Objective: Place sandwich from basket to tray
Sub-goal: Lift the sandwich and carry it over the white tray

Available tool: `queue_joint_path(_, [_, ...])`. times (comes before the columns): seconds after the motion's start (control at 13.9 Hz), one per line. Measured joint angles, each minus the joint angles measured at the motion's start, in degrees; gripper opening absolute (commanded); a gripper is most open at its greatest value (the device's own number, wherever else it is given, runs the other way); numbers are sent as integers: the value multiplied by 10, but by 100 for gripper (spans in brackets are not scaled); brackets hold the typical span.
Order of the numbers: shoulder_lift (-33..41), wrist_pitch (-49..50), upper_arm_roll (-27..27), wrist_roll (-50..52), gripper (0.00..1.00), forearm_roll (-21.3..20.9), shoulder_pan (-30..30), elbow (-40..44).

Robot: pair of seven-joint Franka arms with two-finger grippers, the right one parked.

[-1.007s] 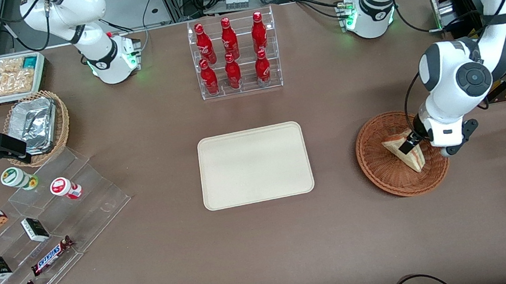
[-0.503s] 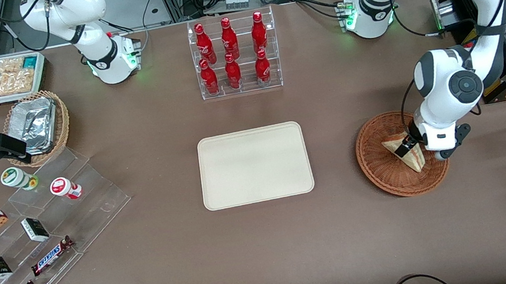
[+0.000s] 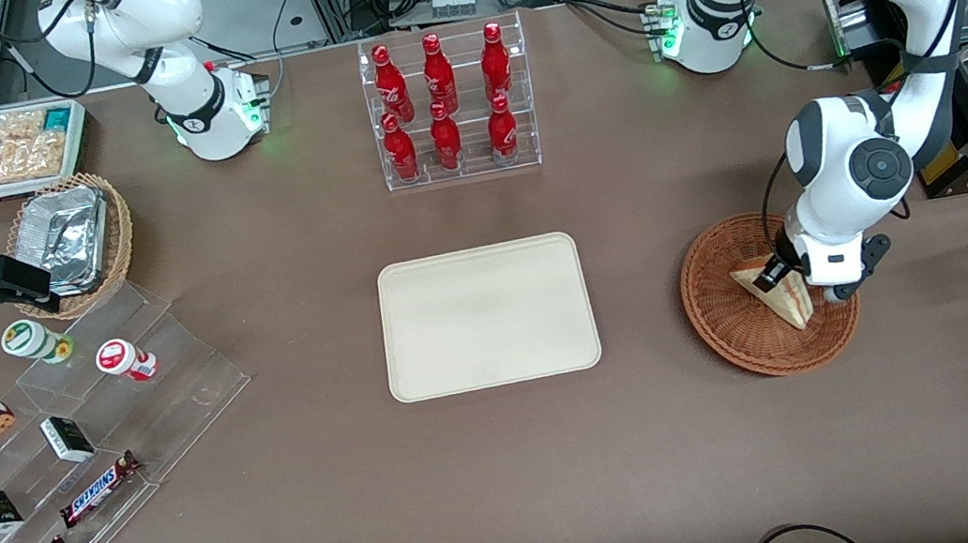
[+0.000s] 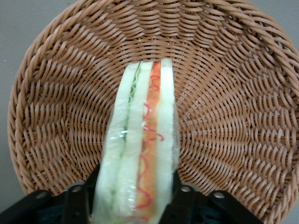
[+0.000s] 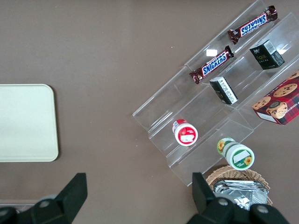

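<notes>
The gripper is clamped on the sandwich inside the basket, well apart from the tray.

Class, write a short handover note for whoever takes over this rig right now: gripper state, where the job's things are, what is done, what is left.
Gripper: down in the basket, shut on the sandwich.
Sandwich: standing on edge in the basket, not visibly lifted clear.
Tray: at mid-table, nothing on it.
Done: grasp.
Left: lift, carry to the tray, set down, release.
</notes>
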State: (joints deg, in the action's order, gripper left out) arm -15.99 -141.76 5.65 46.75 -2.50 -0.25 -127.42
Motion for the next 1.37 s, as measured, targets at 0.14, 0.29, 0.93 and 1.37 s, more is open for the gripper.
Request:
queue_joint_path(0.14, [4, 3, 0, 0, 0, 0, 0, 0])
queue_joint_path(0.29, [11, 24, 0, -10, 0, -1, -1, 7])
queue_joint_path(0.93, [-11, 316, 61, -93, 0, -1, -29, 237])
queue_joint_path(1.37, [-105, 322, 68, -91, 0, 0, -120, 336])
